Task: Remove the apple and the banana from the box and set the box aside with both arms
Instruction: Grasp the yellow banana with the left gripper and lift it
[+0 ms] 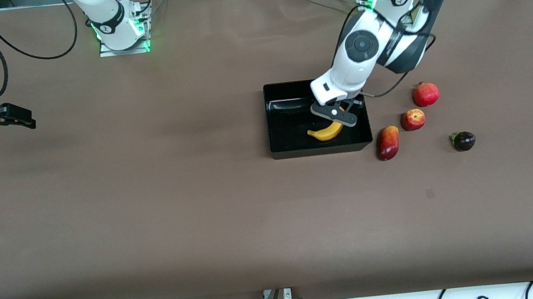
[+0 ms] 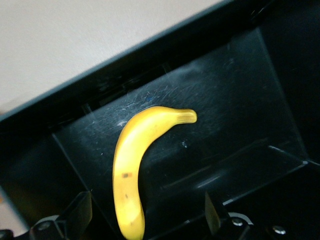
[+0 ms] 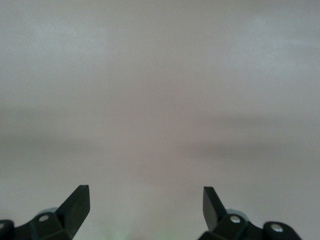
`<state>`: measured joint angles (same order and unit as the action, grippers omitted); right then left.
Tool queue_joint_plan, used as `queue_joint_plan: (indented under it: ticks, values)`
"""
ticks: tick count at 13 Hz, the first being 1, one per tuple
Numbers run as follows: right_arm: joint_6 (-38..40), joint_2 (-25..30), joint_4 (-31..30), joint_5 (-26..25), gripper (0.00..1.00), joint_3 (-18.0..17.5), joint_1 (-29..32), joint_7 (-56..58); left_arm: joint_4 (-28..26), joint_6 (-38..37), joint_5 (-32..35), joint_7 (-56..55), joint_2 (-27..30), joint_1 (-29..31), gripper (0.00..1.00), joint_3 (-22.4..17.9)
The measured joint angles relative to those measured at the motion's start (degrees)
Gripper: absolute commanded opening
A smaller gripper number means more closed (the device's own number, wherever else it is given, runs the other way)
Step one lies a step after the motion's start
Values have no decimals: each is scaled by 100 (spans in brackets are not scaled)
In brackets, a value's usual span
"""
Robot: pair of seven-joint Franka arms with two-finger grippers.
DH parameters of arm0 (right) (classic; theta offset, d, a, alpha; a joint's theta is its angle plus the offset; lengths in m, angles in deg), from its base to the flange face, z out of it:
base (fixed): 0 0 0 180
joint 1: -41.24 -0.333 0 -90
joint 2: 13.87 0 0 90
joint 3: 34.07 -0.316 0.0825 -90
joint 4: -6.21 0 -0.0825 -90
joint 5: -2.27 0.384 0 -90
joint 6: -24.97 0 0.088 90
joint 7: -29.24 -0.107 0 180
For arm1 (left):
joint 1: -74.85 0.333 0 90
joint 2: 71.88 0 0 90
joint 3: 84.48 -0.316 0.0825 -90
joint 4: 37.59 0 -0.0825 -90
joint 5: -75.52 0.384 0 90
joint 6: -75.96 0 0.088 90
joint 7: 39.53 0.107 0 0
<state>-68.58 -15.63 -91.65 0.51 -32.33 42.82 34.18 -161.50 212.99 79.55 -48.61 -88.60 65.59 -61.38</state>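
In the front view we see the left gripper [image 1: 334, 114] above the box [image 1: 287, 153], hanging over the banana [image 1: 326, 132], its fingers spread apart with nothing between them. The banana lies on the box floor at the end toward the left arm, near the wall closest to the camera, its long axis running roughly from eight o'clock to two o'clock in this view. The apple [image 1: 412, 119] already sits out on the desk [image 1: 152, 207], just beside the box toward the left arm's end, with a mango [image 1: 387, 142], a larger red fruit [image 1: 426, 93] and a dark purple fruit [image 1: 463, 140] around it. The right gripper [image 1: 17, 117] waits over bare desk well apart from the box, so we judge the left arm the one for this pick.

The left wrist view adds what the front view hides: the banana [image 2: 132, 170] runs up between the two spread fingertips [image 2: 80, 210], nearer one than the other, its curved tip past them.

The right wrist view shows only open fingertips [image 3: 77, 205] over plain desk.
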Motion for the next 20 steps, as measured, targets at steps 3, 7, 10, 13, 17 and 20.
queue_joint_plan:
  ticks: [3, 7, 10, 13, 17, 20]
  values:
    - [-9, -14, 0, -5, 100, 135, 17, 2, -33, 290, 21, 58, -387, -1, 100, -58]
    - [-57, -19, -1, -8, 100, 197, 39, 3, -88, 590, 146, 95, -713, -31, 100, -144]
    - [-59, -37, -3, -8, 100, 198, 38, 2, -123, 825, 286, 108, -923, -31, 100, -232]
    - [-60, -62, -2, -8, 100, 154, 30, 2, -149, 940, 287, 128, -1088, -87, 49, -235]
    - [-125, -62, -1, -3, 100, 111, 1, 1, -140, 1010, 300, 149, -1102, -122, 0, -248]
    - [-96, -62, -1, 0, 100, 80, -68, 0, -124, 924, 314, 321, -1001, -123, 0, -293]
